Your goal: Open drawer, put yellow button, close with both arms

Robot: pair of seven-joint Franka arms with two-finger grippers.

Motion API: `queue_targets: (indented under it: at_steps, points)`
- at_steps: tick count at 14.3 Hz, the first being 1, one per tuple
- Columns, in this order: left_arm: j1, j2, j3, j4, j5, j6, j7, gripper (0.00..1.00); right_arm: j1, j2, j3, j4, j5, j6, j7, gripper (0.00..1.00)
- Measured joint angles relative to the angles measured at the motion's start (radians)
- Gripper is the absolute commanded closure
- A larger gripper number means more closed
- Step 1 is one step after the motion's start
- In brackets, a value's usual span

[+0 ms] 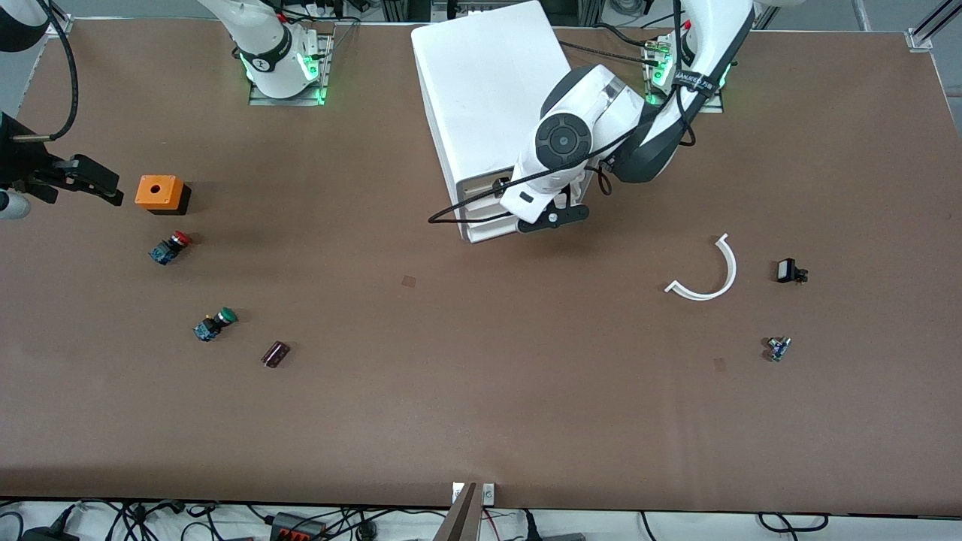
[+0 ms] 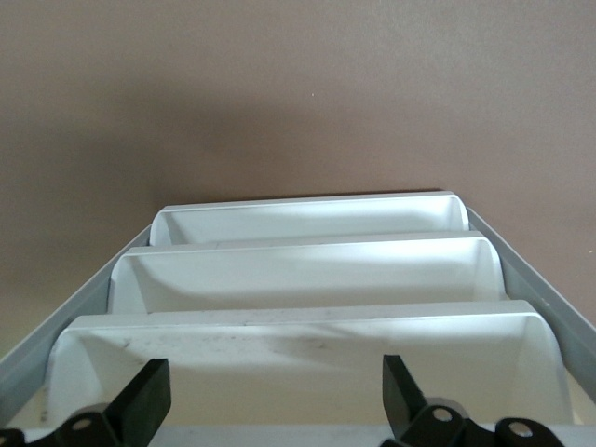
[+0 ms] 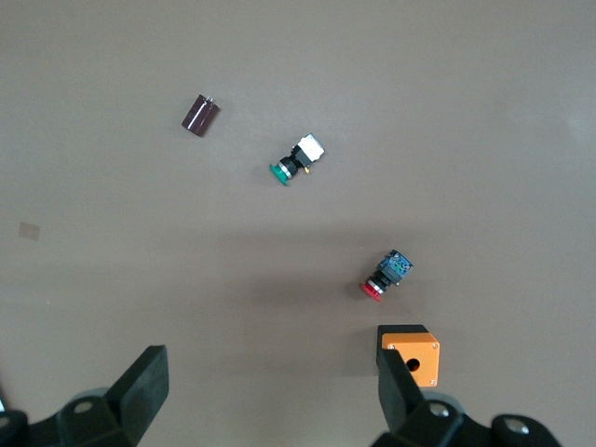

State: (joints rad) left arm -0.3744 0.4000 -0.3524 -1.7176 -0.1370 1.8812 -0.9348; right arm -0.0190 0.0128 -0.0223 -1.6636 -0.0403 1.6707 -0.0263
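Observation:
The white cabinet [image 1: 481,90] stands midway between the arms' bases, its drawer fronts facing the front camera. My left gripper [image 1: 552,218] hangs open just in front of the cabinet's top edge, holding nothing. In the left wrist view its open gripper [image 2: 275,400] looks down over the stepped white drawer fronts; the drawer [image 2: 298,358] closest to the fingers looks pushed in. My right gripper [image 1: 94,182] is open and empty over the table at the right arm's end, beside an orange box [image 1: 159,191]; it also shows in the right wrist view [image 3: 270,391]. The yellow button is out of view.
A red-capped button [image 1: 171,246] and a green-capped button [image 1: 216,323] lie nearer the front camera than the orange box [image 3: 410,354]. A dark maroon cylinder [image 1: 276,354] lies beside the green one. A white curved strip [image 1: 710,274] and two small parts [image 1: 789,270] [image 1: 778,348] lie toward the left arm's end.

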Motion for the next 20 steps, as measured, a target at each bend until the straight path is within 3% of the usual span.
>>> queue_targets:
  at_steps: [2, 5, 12, 17, 20]
  points:
    - [0.042, -0.011, 0.003, 0.017, 0.012, -0.005, 0.015, 0.00, 0.000, 0.000, 0.000, -0.003, 0.000, -0.001, 0.000, 0.00]
    - [0.155, -0.022, 0.007, 0.102, 0.121, -0.089, 0.117, 0.00, 0.000, 0.000, 0.000, -0.004, 0.000, -0.008, 0.000, 0.00]
    - [0.409, -0.035, 0.023, 0.280, 0.292, -0.155, 0.560, 0.00, 0.000, -0.001, 0.000, -0.004, 0.000, -0.012, -0.012, 0.00]
    - [0.494, -0.058, 0.036, 0.383, 0.290, -0.352, 0.863, 0.00, 0.000, -0.010, 0.000, -0.005, 0.000, -0.014, -0.017, 0.00]
    - [0.472, -0.158, 0.134, 0.342, 0.200, -0.399, 0.908, 0.00, 0.000, -0.010, 0.000, -0.005, 0.000, -0.014, -0.018, 0.00]
